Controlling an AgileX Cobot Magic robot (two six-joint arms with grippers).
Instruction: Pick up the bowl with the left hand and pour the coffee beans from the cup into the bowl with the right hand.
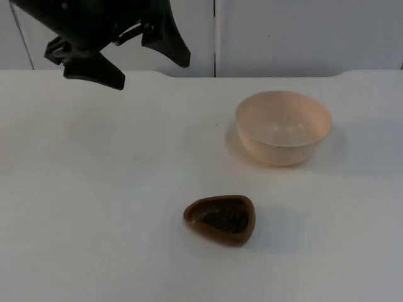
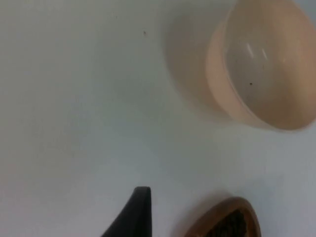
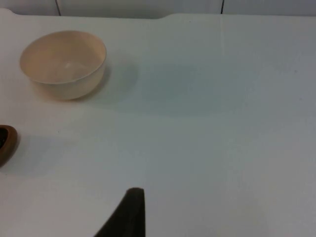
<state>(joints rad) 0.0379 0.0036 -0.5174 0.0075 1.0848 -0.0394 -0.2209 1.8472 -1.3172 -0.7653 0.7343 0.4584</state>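
My left gripper [image 1: 135, 56] hangs high over the far left of the table [image 1: 82, 189], and its two fingers are spread wide apart with nothing in them. It is well apart from the bowl [image 1: 283, 128].

The bowl sits upright on the table, toward the far right side. It looks bare inside, but I can't be sure, since a tiny dark speck shows on its wall in my left wrist view. The cup [image 1: 221, 219] is brown and stands nearer the front, in the middle. It is full of dark beans [image 1: 227, 220]. The cup and the bowl are near each other but do not touch.

My right gripper waits off to the side. In my right wrist view I see one black fingertip [image 3: 129, 212], the bowl [image 3: 64, 64] far ahead and a bit of the cup [image 3: 7, 143] at the edge. I cannot tell if that gripper is spread or closed.

I think this is the very start. Nothing has been picked up yet. The first step is to get the bowl with my left gripper.

Next I must go across and down to the bowl, put one finger inside the rim and one outside, then squeeze and lift it level. The wall is smooth and round, so it might slip.
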